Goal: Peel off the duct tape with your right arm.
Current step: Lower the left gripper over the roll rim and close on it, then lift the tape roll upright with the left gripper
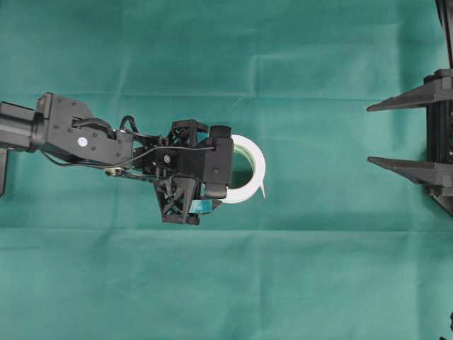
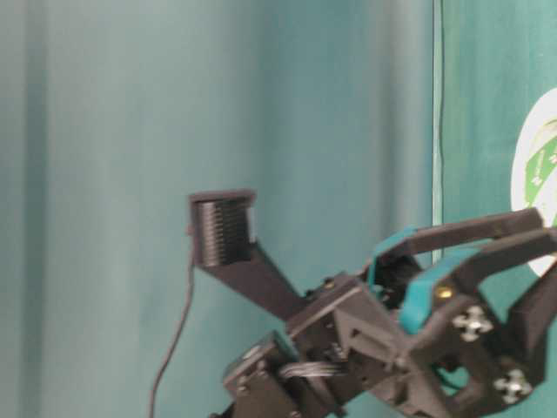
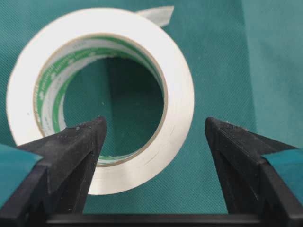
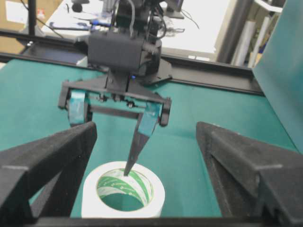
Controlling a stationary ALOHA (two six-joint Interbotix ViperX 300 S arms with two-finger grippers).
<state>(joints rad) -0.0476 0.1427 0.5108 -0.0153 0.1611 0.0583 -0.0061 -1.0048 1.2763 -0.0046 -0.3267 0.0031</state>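
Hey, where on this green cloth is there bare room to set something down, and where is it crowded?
Bare green cloth runs along the whole near strip and the far strip. Another free patch lies between the duct tape and the open right gripper. It is crowded at the roll, where the open left gripper hangs over the tape.

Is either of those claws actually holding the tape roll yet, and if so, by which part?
Nothing is held. The left gripper stands open over the duct tape, one finger inside its core. The right gripper waits open, well apart.
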